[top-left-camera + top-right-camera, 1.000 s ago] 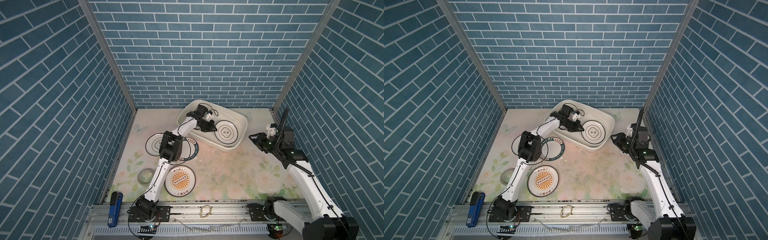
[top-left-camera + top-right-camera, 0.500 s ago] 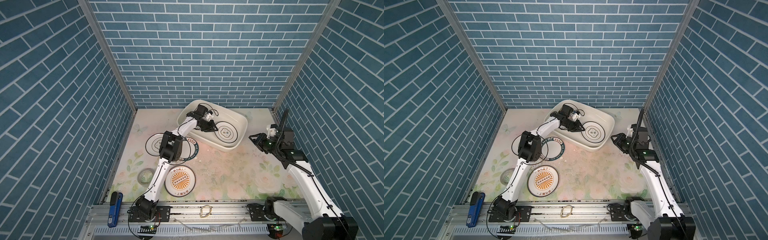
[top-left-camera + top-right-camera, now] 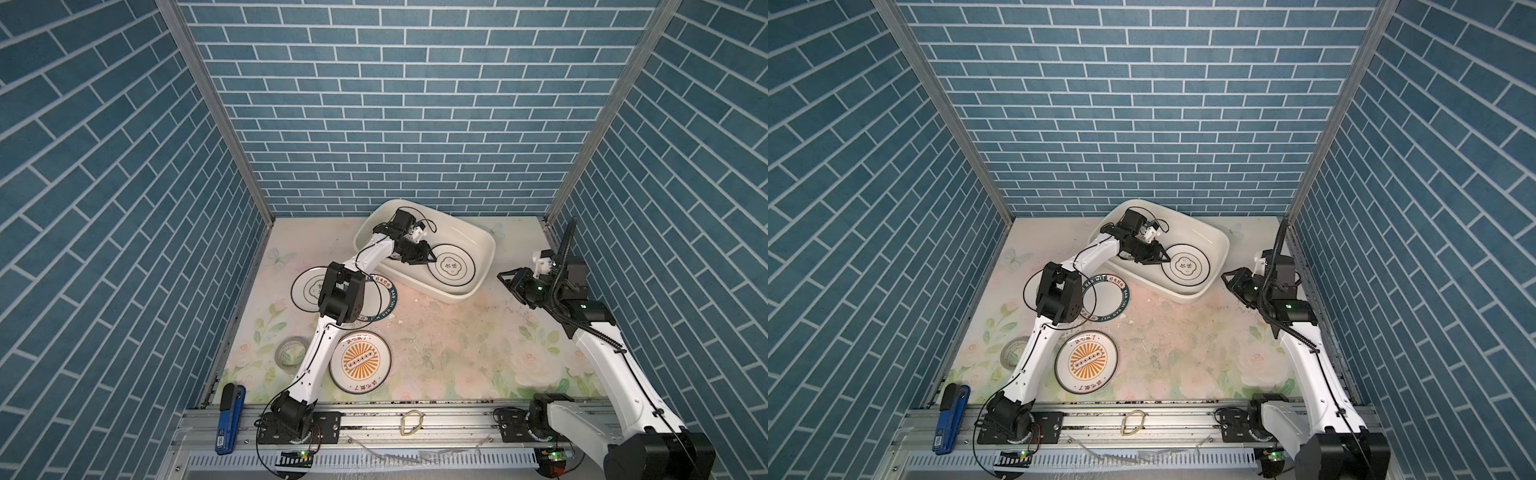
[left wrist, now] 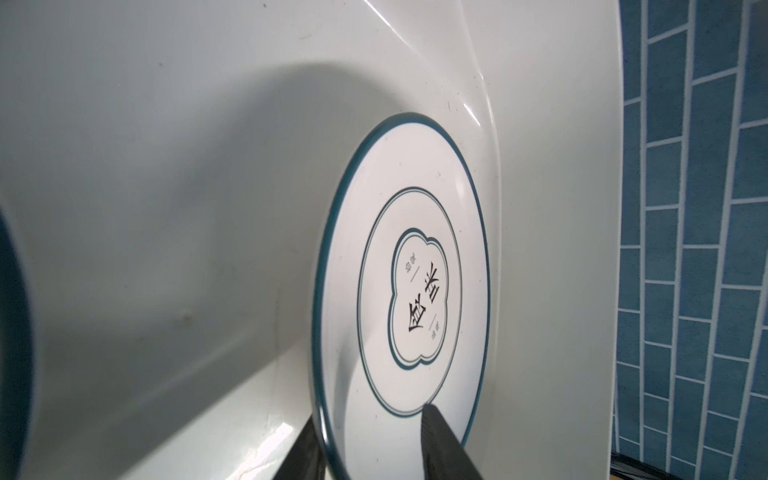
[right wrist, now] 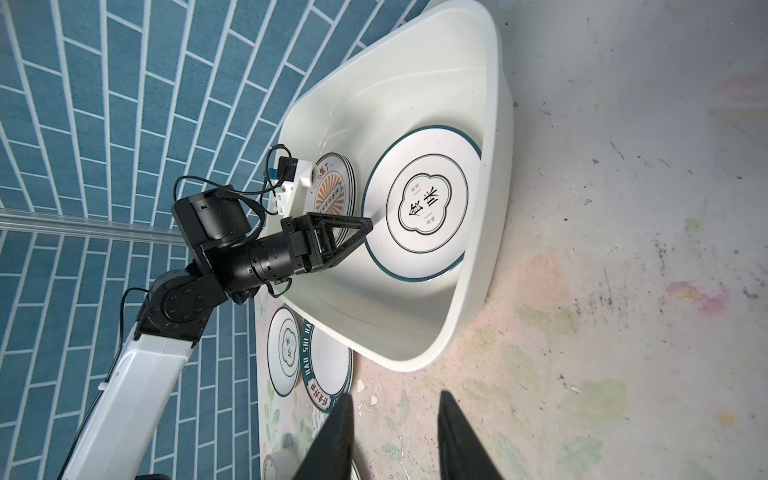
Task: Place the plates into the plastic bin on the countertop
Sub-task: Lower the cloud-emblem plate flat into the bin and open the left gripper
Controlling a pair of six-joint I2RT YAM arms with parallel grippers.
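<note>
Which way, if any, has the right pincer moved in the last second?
No. The right pincer keeps the same gap from the plastic bin's right end, above the countertop.

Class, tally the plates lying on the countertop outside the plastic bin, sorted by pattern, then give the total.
quatrefoil-emblem plate: 1
green lettered-rim plate: 1
orange sunburst plate: 1
Total: 3
</note>
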